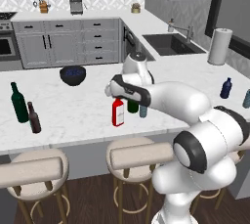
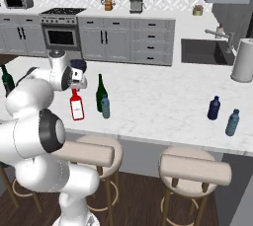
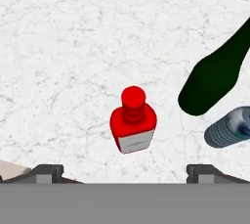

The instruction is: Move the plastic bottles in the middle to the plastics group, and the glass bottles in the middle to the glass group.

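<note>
White marble counter (image 2: pixel 163 101) is carrying seven bottles. Middle, three: one flat-sided red glass bottle with a white label (image 3: pixel 133 121), standing directly below my gripper (image 3: pixel 125 171), whose jaws are standing wide apart and holding nothing; one tall green wine bottle (image 2: pixel 100 92); one small pale blue plastic bottle (image 2: pixel 105 107) just beside it. Glass group, two: one dark teal-green wine bottle (image 1: pixel 19 103), one slim brown bottle (image 1: pixel 33 118). Plastics group, two: one navy bottle (image 2: pixel 213 108), one pale teal bottle (image 2: pixel 231 123).

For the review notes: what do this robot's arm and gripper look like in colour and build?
The arm is glossy white, made of thick rounded segments with black rings and caps at the joints. No loose cables are visible. The gripper has two small dark grey, blocky finger tips, set on a white hand with a dark face.
</note>
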You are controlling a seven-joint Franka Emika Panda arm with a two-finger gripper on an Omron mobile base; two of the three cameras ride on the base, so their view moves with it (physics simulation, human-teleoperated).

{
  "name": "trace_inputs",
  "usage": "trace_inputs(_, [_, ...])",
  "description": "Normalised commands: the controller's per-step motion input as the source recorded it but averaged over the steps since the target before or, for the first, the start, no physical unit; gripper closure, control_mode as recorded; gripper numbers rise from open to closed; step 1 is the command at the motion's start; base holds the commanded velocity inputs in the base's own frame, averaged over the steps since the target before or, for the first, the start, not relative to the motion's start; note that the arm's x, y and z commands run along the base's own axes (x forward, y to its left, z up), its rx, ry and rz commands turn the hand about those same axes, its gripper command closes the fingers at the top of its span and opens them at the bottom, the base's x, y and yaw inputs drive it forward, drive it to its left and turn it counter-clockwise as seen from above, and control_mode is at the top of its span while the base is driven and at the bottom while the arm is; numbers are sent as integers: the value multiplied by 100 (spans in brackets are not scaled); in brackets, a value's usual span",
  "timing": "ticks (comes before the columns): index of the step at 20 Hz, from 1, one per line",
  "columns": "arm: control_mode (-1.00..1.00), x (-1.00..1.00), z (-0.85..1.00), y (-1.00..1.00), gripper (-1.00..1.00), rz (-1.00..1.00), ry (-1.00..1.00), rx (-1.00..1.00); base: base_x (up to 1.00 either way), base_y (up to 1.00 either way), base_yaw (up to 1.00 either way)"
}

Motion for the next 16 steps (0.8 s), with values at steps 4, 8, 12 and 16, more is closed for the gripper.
trace_inputs(4, [-100,27,-9,7,-100,0,1,-1,0,0,0])
trace_inputs(8, [-100,25,0,0,-100,0,0,0,0,0,0])
trace_inputs(12, [-100,16,-10,0,-100,0,0,0,0,0,0])
trace_inputs(16, [-100,10,-25,0,-100,0,0,0,0,0,0])
